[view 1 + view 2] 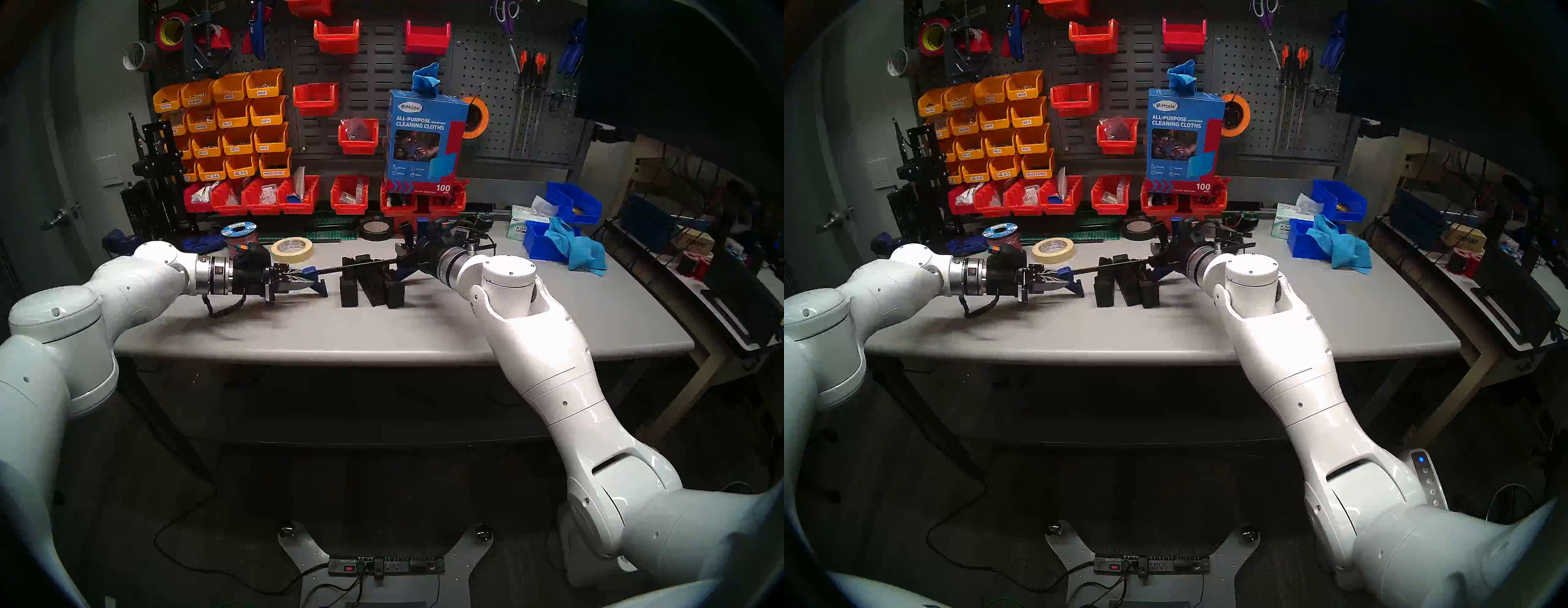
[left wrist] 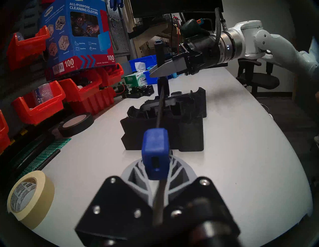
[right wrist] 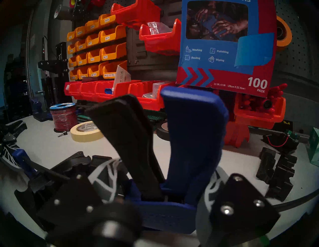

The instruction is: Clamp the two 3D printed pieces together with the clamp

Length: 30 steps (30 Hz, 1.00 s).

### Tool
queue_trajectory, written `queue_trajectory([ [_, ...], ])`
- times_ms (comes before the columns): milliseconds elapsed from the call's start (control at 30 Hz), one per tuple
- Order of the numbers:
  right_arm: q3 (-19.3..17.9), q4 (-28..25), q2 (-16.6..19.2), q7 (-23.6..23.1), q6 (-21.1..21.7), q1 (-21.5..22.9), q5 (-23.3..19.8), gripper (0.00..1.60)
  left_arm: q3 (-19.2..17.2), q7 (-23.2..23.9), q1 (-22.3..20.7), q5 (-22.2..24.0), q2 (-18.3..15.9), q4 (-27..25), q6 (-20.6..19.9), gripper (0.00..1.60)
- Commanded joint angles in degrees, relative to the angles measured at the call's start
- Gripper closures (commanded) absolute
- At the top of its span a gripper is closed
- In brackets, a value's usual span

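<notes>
The clamp hangs level over the grey table, its thin black bar crossing just above the two 3D printed pieces. These matte black blocks stand side by side mid-table. My left gripper is shut on the bar's left end, right behind the small blue jaw. My right gripper is shut on the clamp's blue body at the foot of its handle, with the black trigger pointing up beside it. The second blue jaw is partly in view just right of the pieces.
A masking tape roll, a black tape roll and a wire spool lie behind the clamp. Small black parts sit back right. Blue bins with cloths stand at the right, red bins along the back.
</notes>
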State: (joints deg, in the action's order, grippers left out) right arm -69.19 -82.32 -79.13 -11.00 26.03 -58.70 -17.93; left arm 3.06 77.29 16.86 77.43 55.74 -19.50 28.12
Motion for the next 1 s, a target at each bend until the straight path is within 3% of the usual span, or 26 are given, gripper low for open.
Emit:
queue_trajectory([
  [0,1.31,-2.28,-2.11,-1.72,0.36,1.16,-1.25,1.6,-0.81,3.88,-1.52,0.73,2.06,-1.24,-0.08,1.6],
  [967,2.39,-1.31,-3.25,-1.18,0.32,2.82,-1.92,1.6,-0.98,4.08,-1.48,0.7,2.1,-1.18,-0.08,1.6],
])
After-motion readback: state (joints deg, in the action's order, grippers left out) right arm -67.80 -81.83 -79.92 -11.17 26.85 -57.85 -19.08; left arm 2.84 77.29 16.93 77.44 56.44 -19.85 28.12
